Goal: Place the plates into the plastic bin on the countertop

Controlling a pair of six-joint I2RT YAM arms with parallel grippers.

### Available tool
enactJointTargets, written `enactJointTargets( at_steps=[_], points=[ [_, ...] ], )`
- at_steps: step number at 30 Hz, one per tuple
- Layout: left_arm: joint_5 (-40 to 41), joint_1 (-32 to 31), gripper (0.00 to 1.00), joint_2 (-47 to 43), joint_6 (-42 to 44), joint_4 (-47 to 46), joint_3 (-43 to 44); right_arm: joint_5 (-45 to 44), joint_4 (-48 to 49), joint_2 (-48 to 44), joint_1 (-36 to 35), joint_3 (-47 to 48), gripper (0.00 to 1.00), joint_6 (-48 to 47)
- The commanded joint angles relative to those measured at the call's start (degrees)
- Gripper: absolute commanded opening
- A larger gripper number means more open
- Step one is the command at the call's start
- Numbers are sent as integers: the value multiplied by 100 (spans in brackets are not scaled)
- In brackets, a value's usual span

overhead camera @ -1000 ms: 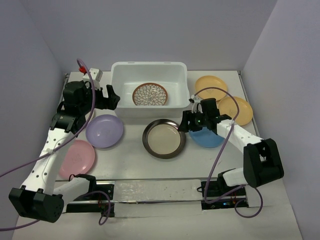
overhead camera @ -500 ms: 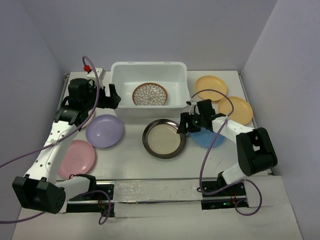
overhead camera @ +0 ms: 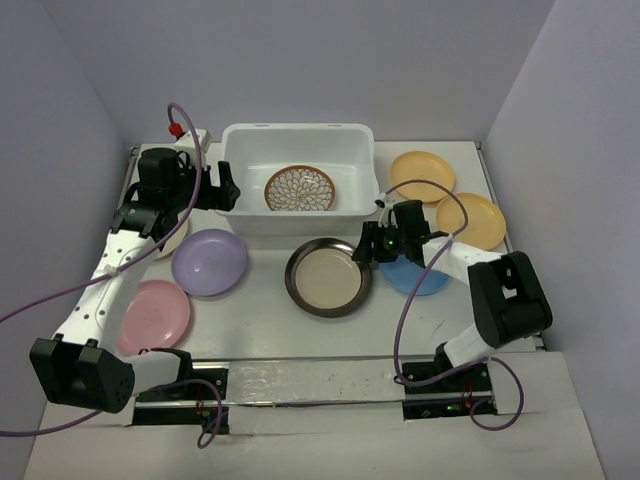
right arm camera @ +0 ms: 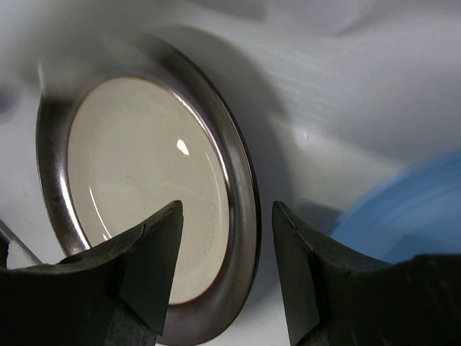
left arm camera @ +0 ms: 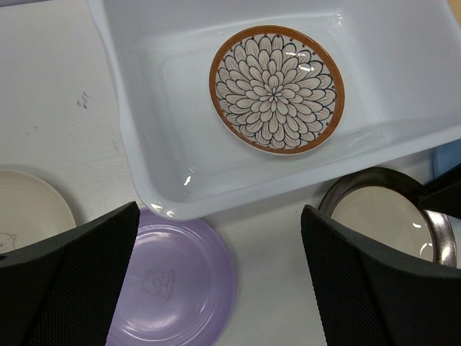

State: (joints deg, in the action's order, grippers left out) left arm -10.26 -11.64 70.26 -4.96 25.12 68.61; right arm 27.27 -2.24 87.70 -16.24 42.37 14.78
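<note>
While straddling the metal plate (right arm camera: 137,166) at its rim with right gripper (right arm camera: 227,209) parted, crowding blue plate (right arm camera: 403,209) just right of jaws; holding left gripper (left arm camera: 220,216) agape above plastic bin (left arm camera: 144,166) wall.

Pale lilac walls (overhead camera: 300,60) enclose three sides, evenly lit.

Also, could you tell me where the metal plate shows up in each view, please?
Top external: metal plate in the middle of the picture.
Left wrist: lower right, partly cut off.
Right wrist: left half, seen close up.
Shared landmark: blue plate, just beside it in all three.
</note>
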Motion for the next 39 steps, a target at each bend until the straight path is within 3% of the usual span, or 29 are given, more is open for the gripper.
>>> enactJointTargets(
  at_steps=[1,8,21,30,39],
  points=[
    [-68,78,99,14,109,49,293,-179,400,-474,-88,-404,60,344],
    [-213,118,99,-30,65,68,281,-696,400,-1069,-133,-898,60,520],
    [-237,118,99,-329,-84,151,114,-702,215,-995,-148,-1117,55,1263],
    [-406,136,99,-556,-6,48,-243,-632,1030,-1231,-142,-1711,55,2023],
    [-400,153,99,-816,-241,-131,-663,45,2308,-314,-134,-1829,46,2328]
  ],
)
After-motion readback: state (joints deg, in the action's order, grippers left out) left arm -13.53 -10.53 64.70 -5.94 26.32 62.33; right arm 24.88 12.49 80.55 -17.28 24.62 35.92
